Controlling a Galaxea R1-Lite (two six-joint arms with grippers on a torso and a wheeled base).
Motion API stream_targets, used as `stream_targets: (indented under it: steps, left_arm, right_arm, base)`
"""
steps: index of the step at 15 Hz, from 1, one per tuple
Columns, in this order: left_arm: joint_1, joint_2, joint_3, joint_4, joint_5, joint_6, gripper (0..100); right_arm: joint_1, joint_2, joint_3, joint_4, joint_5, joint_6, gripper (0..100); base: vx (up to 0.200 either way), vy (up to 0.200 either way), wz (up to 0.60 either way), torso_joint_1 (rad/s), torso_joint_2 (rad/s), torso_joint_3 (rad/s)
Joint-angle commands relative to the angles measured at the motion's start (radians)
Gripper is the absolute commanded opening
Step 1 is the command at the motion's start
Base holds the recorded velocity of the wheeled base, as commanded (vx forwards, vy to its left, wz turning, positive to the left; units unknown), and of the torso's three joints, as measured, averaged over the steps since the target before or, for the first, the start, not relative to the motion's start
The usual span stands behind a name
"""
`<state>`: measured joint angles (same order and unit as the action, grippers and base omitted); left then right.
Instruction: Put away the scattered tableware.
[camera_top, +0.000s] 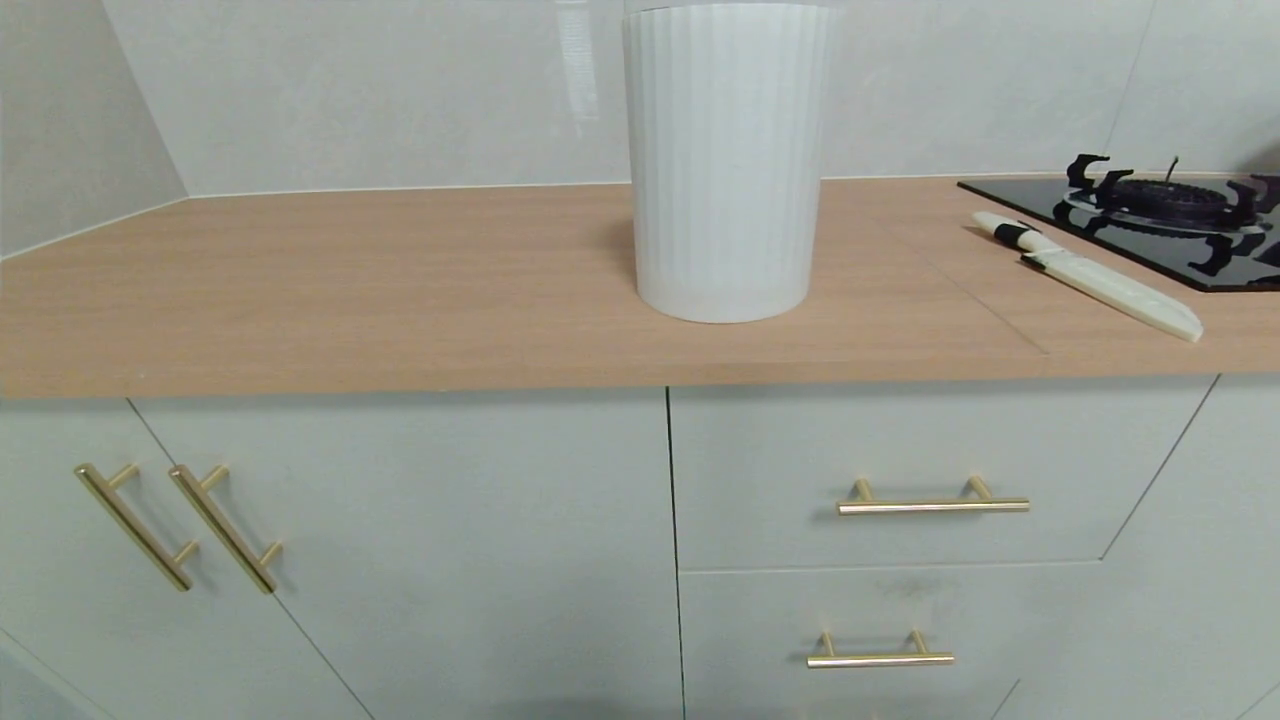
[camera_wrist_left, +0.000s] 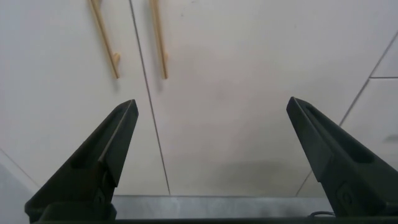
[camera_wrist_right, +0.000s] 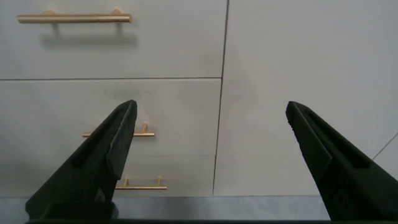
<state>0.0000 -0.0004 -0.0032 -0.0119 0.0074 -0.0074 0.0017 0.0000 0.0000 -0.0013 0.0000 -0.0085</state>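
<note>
Above and right of your right claw (camera_wrist_right: 210, 107): knife (camera_top: 1090, 277), handle far-left, tip near-right.
Nearer arm: your right.
Left claw (camera_wrist_left: 211, 101), right claw: both spread, empty.

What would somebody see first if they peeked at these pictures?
First, the tall white ribbed container standing upright in the middle of the light wooden counter. Next, the white knife with a black band lying flat at the counter's right end, beside the black glass stove top. Below, shiny gold bar handles stand out on the pale grey cabinet fronts.
</note>
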Motion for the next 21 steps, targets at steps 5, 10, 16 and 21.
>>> stream_targets:
  steps: [5,10,16,21]
  left_arm:
    - [-0.002,0.0,0.0,0.0,0.0,0.0,100]
    - [-0.002,0.0,-0.001,0.0,0.0,-0.002,100]
    - [0.0,0.0,0.0,0.0,0.0,-0.002,100]
    - [0.0,0.0,0.0,0.0,0.002,-0.002,100]
  right_arm:
    - [0.0,0.002,0.0,0.0,0.0,-0.001,100]
    - [0.0,0.002,0.0,0.0,0.0,-0.001,100]
    - [0.0,0.002,0.0,0.0,0.0,-0.001,100]
    - [0.0,0.002,0.0,0.0,0.0,-0.001,100]
  base:
    - [0.0,0.0,0.0,0.0,-0.02,-0.021]
    - [0.0,0.0,0.0,0.036,-0.32,-0.317]
    - [0.0,0.0,0.0,0.118,-0.48,-0.341]
    - [0.0,0.0,0.0,0.162,-0.47,-0.314]
